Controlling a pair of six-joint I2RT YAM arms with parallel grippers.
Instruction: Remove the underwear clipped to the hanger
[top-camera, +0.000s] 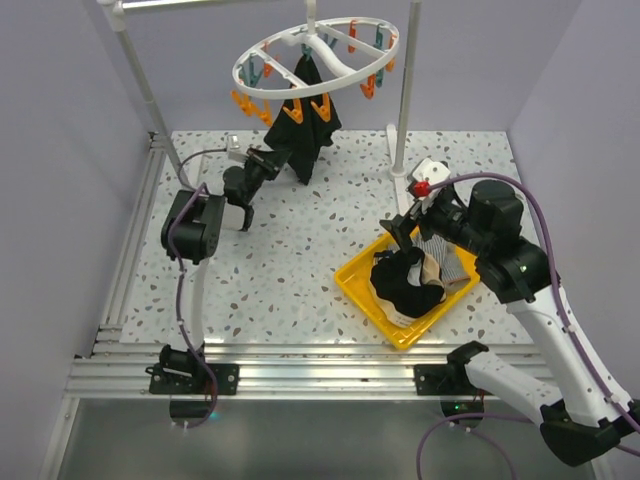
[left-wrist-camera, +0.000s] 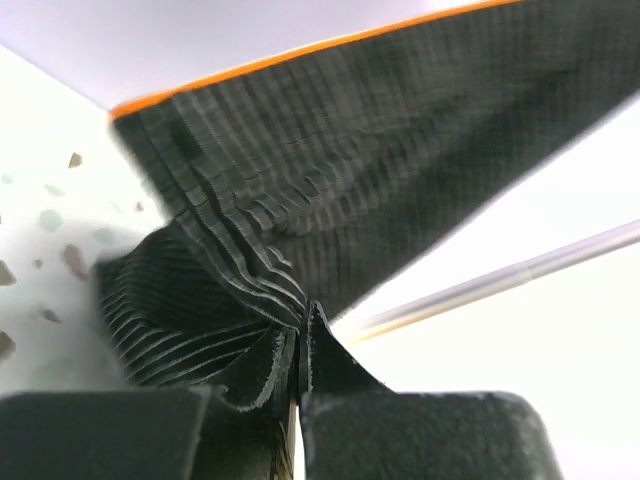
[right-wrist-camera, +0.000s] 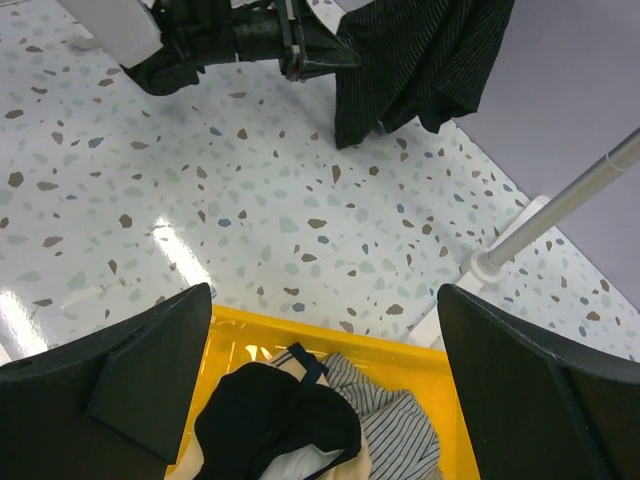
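Note:
A black underwear (top-camera: 308, 125) hangs from the round white hanger (top-camera: 316, 55) at the back. My left gripper (top-camera: 279, 158) is shut on its lower edge; in the left wrist view the ribbed black fabric (left-wrist-camera: 330, 180) is pinched between the closed fingertips (left-wrist-camera: 300, 335). My right gripper (top-camera: 404, 230) is open and empty above the yellow tray (top-camera: 372, 297). The tray holds black (right-wrist-camera: 275, 420), grey-and-white striped (right-wrist-camera: 400, 435) and beige garments. The hanging garment also shows in the right wrist view (right-wrist-camera: 420, 55).
White upright poles stand at the back left (top-camera: 140, 75) and back right (top-camera: 405, 90), the right one with a base on the table (right-wrist-camera: 500, 255). Orange and teal pegs (top-camera: 250, 100) dangle from the ring. Metal rails line the table's left and near edges.

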